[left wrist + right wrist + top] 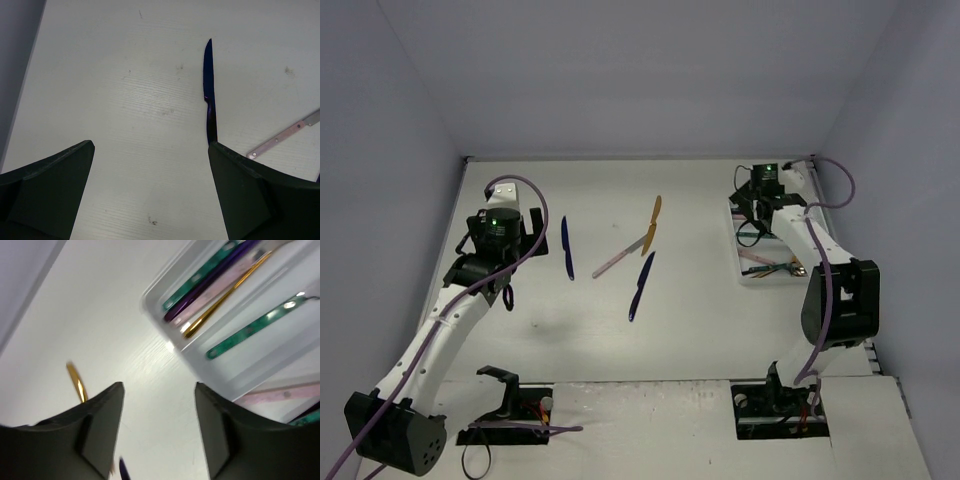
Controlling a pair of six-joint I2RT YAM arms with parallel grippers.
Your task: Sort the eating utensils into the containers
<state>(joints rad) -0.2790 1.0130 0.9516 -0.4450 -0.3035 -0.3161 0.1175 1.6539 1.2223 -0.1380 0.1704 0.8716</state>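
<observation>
The left gripper (150,146) stood wide open and empty above the table (710,330). A dark blue knife (209,95) lay flat ahead of it, its handle end running down beside the right finger; whether they touched could not be told. To the right of that knife lay a pink-handled knife (280,141), then a second dark blue knife (641,286) and, farther off, a gold utensil (654,225).

The right gripper (159,390) had its jaws partly apart with nothing between them, hovering just beside a corner of the white tray (152,302) at the far right. One compartment held teal, purple, pink and gold utensils (220,285) together; the next held a teal piece (255,327).
</observation>
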